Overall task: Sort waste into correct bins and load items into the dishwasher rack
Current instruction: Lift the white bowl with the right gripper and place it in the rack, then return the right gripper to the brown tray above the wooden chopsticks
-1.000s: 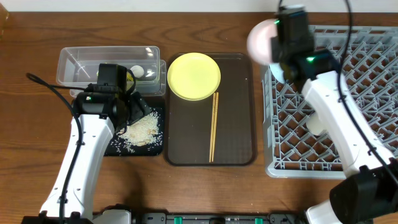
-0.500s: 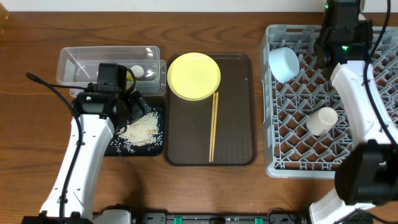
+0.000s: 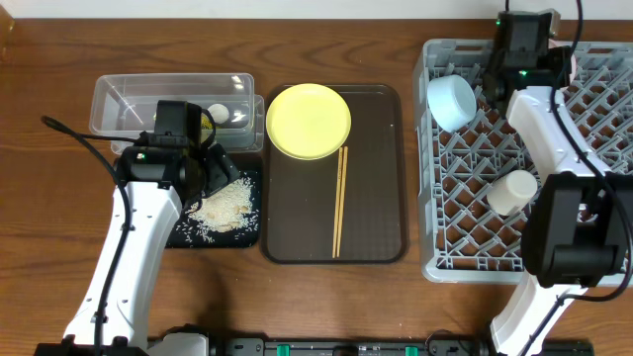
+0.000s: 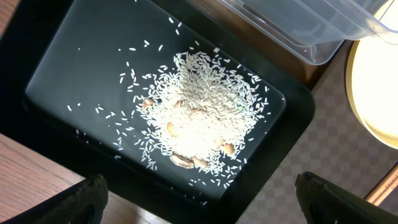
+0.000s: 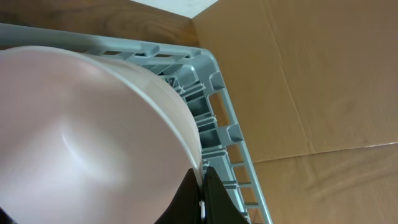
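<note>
Pink bowl [image 5: 81, 124] in dishwasher rack [image 5: 219, 127], rim pinched by right gripper [image 5: 200, 198]; left gripper [image 4: 199, 202] gapes over rice [image 4: 199, 118]

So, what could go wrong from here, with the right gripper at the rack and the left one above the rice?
1. The right gripper pinches only the thin rim of the pink bowl, close to the dishwasher rack corner; the bowl might slip or knock the wall on release.
2. Loose rice grains lie scattered near the black tray edge under the open left gripper; a careless move could push some out.
</note>
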Robot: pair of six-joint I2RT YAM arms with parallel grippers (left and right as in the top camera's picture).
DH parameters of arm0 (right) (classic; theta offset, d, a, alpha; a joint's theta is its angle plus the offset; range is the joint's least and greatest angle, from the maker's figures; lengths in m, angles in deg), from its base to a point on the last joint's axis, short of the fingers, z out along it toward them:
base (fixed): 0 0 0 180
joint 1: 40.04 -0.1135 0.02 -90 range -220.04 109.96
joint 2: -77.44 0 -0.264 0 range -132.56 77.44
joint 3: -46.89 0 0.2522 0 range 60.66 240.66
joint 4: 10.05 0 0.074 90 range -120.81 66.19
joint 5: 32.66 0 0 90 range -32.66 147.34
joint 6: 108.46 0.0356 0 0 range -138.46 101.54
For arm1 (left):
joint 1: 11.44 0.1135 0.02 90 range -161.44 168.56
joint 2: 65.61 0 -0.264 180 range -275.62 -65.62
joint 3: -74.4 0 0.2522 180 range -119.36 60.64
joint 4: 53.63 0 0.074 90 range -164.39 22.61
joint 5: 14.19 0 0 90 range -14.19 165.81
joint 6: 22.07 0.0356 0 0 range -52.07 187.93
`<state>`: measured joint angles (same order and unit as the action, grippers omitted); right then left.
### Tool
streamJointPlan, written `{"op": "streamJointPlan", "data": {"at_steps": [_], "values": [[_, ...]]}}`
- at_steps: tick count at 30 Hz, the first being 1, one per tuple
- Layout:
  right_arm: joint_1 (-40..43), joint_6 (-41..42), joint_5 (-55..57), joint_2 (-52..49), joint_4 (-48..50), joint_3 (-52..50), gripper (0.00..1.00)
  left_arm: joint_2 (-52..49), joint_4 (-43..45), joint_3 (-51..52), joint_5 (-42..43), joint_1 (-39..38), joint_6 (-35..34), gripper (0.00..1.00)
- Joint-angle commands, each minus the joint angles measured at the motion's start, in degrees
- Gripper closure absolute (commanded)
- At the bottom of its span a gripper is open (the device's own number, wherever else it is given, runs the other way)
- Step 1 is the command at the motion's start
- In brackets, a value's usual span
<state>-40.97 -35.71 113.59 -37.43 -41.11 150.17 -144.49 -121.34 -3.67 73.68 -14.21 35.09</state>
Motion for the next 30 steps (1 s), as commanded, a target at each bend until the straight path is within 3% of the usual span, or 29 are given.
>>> {"op": "streamJointPlan", "data": {"at_steps": [1,8,13,18,22,24,30], "values": [[-2.2,1.5,2.0,-1.0,-0.1,0.4,0.99,0.3,-0.2,-0.5,-0.9,0.3,-0.3,0.01],[-4.6,2.6,2.0,-1.3,-3.0,0.3,0.99,0.3,-0.4,-0.5,-0.9,0.3,-0.3,0.01],[-5.9,13.9,1.2,-1.2,-12.1,0.4,0.99,0.3,-0.4,-0.5,-0.9,0.3,-0.2,0.01],[-6.3,23.1,-10.4,-0.1,-20.9,0.4,0.98,0.3,-0.4,-0.5,-0.9,0.3,-0.3,0.01],[-6.5,25.6,-17.4,1.5,-24.2,0.4,0.97,0.3,-0.4,-0.5,-0.9,0.3,-0.3,0.01],[-6.8,25.6,-19.4,2.7,-24.9,0.4,0.91,0.3,-0.4,-0.5,-0.9,0.3,-0.3,0.01],[-8.2,25.6,-26.1,9.3,-25.3,0.4,0.55,0.3,-0.4,-0.5,-0.9,0.3,-0.3,0.01]]}}
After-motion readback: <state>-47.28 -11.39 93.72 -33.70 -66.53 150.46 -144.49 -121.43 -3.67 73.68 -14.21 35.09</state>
